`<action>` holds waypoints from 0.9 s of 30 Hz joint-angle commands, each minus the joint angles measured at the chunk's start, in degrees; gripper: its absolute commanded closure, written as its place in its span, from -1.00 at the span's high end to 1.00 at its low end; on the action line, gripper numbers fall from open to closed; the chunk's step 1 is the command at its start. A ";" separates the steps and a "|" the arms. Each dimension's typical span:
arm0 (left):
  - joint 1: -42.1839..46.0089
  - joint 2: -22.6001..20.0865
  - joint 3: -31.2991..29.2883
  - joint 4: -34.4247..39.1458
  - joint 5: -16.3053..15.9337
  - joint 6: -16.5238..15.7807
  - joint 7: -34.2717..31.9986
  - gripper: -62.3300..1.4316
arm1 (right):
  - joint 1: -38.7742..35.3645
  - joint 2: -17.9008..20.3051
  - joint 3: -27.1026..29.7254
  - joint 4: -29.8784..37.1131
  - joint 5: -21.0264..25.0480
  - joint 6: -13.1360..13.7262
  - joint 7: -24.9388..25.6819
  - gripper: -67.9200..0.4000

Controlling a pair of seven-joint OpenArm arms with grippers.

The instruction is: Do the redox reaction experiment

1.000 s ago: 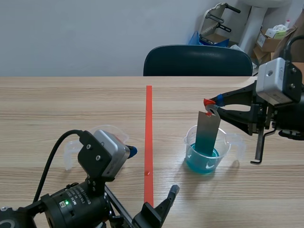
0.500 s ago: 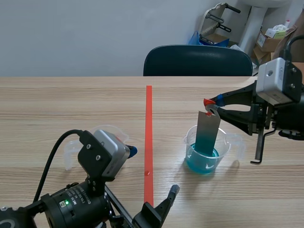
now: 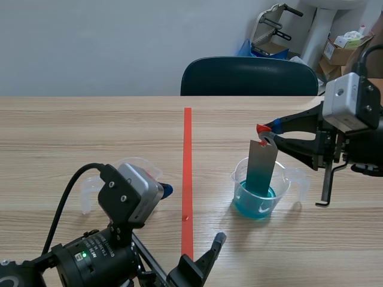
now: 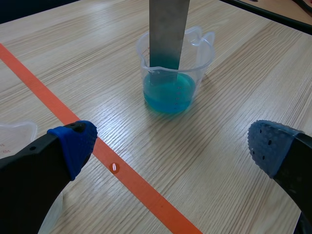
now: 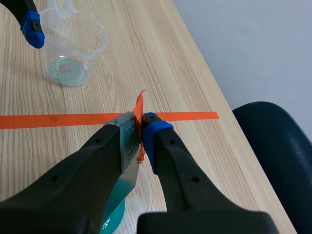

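A clear beaker (image 3: 281, 182) holding blue liquid (image 3: 256, 204) stands right of the orange tape line. A grey metal strip (image 3: 261, 167) stands tilted in it, lower end in the liquid. My right gripper (image 3: 267, 135) is shut on the strip's top, where an orange tag (image 5: 138, 105) sticks out; in the right wrist view the strip (image 5: 127, 146) is pressed between the pads of that gripper (image 5: 141, 124). My left gripper (image 4: 173, 146) is open, low over the table, with the beaker (image 4: 195, 63) ahead of it. A beaker (image 3: 136, 165) with a little blue-green liquid sits beside the left arm.
The orange tape line (image 3: 187, 173) runs down the table's middle. A dark chair (image 3: 248, 76) stands beyond the far edge, with boxes (image 3: 347, 48) at the back right. The tape lies between the two beakers.
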 commanded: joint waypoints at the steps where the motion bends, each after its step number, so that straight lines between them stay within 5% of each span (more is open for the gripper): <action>1: -0.17 0.57 0.37 0.76 -0.17 -0.15 -1.03 1.00 | 0.52 0.94 0.07 0.33 0.17 0.22 0.39 -0.96; 15: -0.17 0.57 0.37 0.76 -0.17 -0.13 -1.07 1.00 | 0.50 1.68 0.20 0.44 0.31 0.72 1.01 -0.96; 17: -0.17 0.57 0.37 0.76 -0.17 -0.13 -1.11 1.00 | 0.50 2.27 0.35 0.46 1.38 2.45 1.09 -0.96; 27: -0.17 0.57 0.37 0.76 -0.17 -0.13 -1.27 1.00 | 0.22 6.23 0.61 2.71 7.48 2.60 1.51 -0.96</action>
